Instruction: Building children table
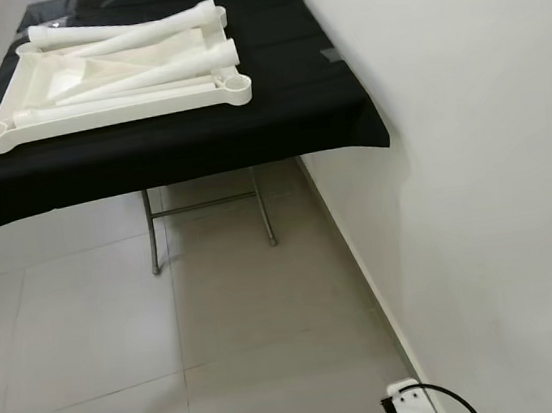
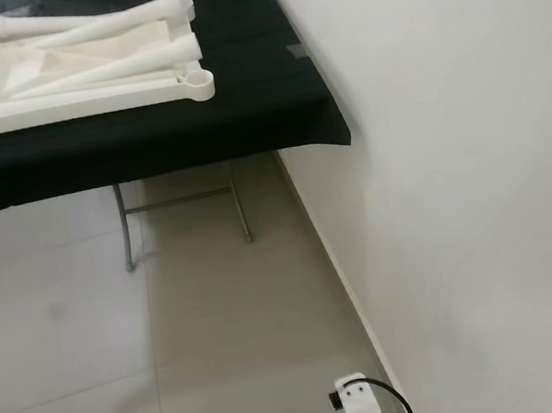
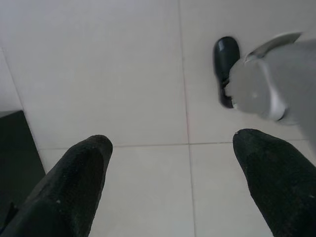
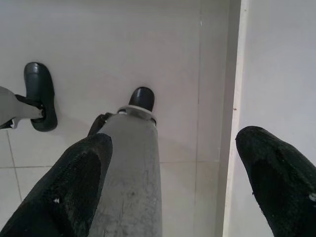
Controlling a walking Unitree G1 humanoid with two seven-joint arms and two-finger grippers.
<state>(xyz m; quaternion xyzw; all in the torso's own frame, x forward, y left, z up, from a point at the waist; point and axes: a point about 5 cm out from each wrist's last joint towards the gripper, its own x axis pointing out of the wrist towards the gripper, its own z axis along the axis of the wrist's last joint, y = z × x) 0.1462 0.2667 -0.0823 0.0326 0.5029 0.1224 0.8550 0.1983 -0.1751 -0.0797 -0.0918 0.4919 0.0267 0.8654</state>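
Hanging low over the tiled floor (image 1: pixel 90 330), left end effector (image 3: pixel 173 143) and right end effector (image 4: pixel 173 140) both spread, holding nothing. White tabletop (image 1: pixel 113 111) with loose legs (image 1: pixel 154 72) on it — lying on black desk (image 1: pixel 276 126), well ahead of both, beside wall (image 1: pixel 470 142).

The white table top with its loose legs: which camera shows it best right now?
Left eye view: the whole white table top and the legs lying on it sit in frame on the black table. The right eye view crops its left end. Both wrist views face floor tiles.
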